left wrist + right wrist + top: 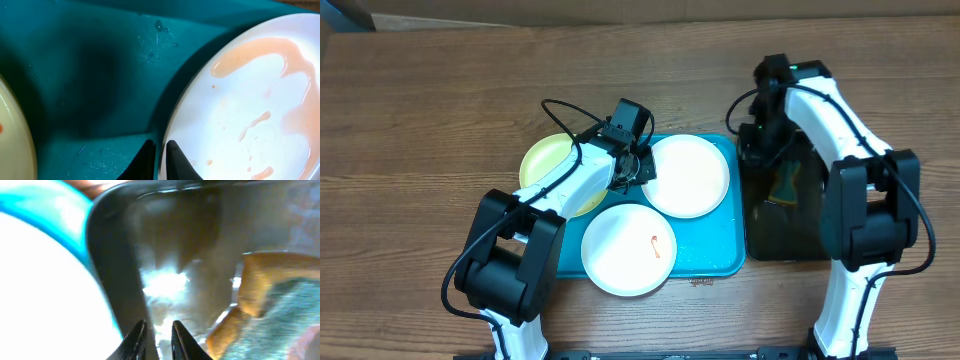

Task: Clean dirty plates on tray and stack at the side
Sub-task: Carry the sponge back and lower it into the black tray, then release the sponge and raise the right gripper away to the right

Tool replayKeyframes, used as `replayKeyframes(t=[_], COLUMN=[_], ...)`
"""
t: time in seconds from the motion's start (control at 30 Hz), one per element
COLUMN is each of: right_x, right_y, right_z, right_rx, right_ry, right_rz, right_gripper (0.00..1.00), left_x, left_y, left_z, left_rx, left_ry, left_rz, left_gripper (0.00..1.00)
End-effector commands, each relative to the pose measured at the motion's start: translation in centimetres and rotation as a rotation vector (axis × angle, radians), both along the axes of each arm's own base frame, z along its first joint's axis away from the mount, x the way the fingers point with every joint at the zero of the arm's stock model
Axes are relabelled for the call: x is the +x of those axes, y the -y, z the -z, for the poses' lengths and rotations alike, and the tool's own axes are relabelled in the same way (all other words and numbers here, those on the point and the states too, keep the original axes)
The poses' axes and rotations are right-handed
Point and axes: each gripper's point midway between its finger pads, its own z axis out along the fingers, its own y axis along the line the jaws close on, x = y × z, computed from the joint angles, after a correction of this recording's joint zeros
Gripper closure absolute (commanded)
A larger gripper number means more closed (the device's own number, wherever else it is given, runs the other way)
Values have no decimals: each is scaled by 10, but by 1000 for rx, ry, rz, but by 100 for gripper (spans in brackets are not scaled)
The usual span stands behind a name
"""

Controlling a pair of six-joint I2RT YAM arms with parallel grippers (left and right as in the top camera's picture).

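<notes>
The left gripper (pixel 160 150) pinches the rim of the rear white plate (pixel 688 175) on the tray (pixel 720 258); the yellow-green plate (pixel 545 160) lies half hidden beneath that arm; the right gripper (pixel 158 330) blurs against the black tray (pixel 785 235) wall, and I cannot tell whether it grips.

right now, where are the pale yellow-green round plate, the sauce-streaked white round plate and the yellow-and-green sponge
pale yellow-green round plate (pixel 542 162): overhead view, bare left part
sauce-streaked white round plate (pixel 242 95): left wrist view, white centre
yellow-and-green sponge (pixel 255 287): right wrist view, yellow foam side
</notes>
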Motion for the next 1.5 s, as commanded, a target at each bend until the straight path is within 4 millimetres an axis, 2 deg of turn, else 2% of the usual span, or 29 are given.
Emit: replayKeyframes(t=[0.0, 0.2, 0.33, 0.5, 0.63, 0.87, 0.93, 1.03, 1.1, 1.23, 1.3, 1.43, 1.47], right_x=[5, 6, 13, 29, 38, 34, 33, 31, 30, 28, 28, 28, 28], right_y=[-9, -4, 8, 41, 80, 136, 149, 165, 173, 180, 180, 180, 180], right_z=[-13, -13, -20, -48, -67, -69, -69, -69, -69, -69, -69, -69, -69], right_rx=[10, -37, -35, -34, -35, -1, 4, 2, 1, -1, -1, -1, -1], right_ry=[44, 53, 67, 100, 124, 114, 115, 119, 119, 120, 120, 119, 118], right_rz=[-20, -30, 3, 90, 188, 346, 383, 422, 440, 458, 459, 458, 458], right_gripper=[79, 76, 76, 75, 71, 65, 62, 48, 45, 42, 32, 23, 16], left_x=[5, 5, 5, 5, 2, -3, -4, -4, -4, -4, -5, -8, -8], left_y=[3, 3, 3, 3, 3, 4, 8, 10, 7, 5, 5, 4, 4], left_z=[0, 0, 0, 0, 1, 7, 7, 7, 7, 8, 9, 13, 13], left_rx=[-3, -3, -3, 1, 7, 62, 61, 69, 92, 102, 104, 107, 107], left_ry=[6, 6, 7, 9, 3, 14, 20, 27, 35, 36, 36, 29, 28], left_rz=[0, 0, 0, 11, 25, 37, 45, 50, 45, 43, 44, 45, 45], left_gripper=[88, 88, 87, 83, 81, 78, 79, 78, 76, 78, 78, 80, 80])
